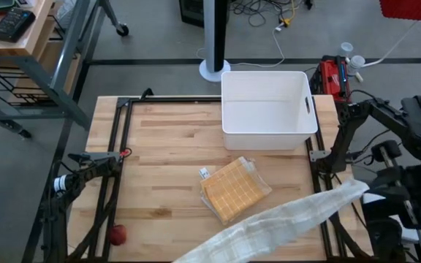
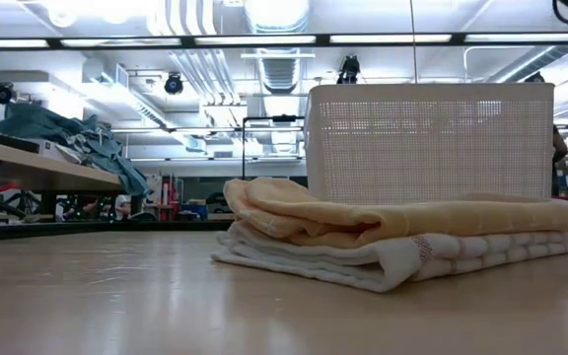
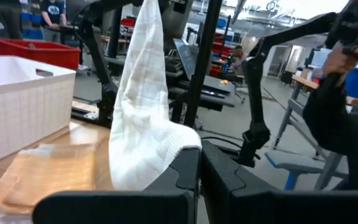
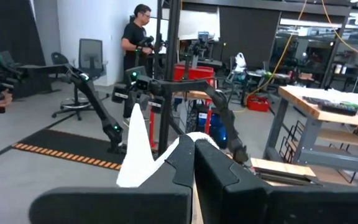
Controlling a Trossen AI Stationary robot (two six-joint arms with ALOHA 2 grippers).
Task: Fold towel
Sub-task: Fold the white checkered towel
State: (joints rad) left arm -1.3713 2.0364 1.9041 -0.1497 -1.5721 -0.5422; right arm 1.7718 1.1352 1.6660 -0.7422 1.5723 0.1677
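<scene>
A white waffle towel (image 1: 283,223) stretches as a long band in the air over the table's near right corner, between my two grippers. My left gripper (image 3: 199,180) is shut on one end of this white towel (image 3: 145,112); it lies beyond the near edge of the high view. My right gripper (image 4: 194,155) is shut on the other end (image 1: 358,190) at the table's right side. A folded yellow towel (image 1: 232,190) lies on a folded white one (image 2: 392,261) at the table's middle. My left gripper pinches a bunched end of the white towel (image 3: 178,148) between its two shut fingers, which point level. The cloth spills over one finger and rises away toward the other arm, clear of the table. My right gripper pinches the towel's other end (image 4: 169,155) between its shut fingers, which point level. A peak of cloth (image 4: 138,134) stands up beside the fingers. One layer or several, I cannot tell.
A white bin (image 1: 269,109) stands at the table's far edge, behind the folded stack. A small red ball (image 1: 117,234) lies near the table's near left corner. A person (image 4: 135,37) stands in the room beyond the table.
</scene>
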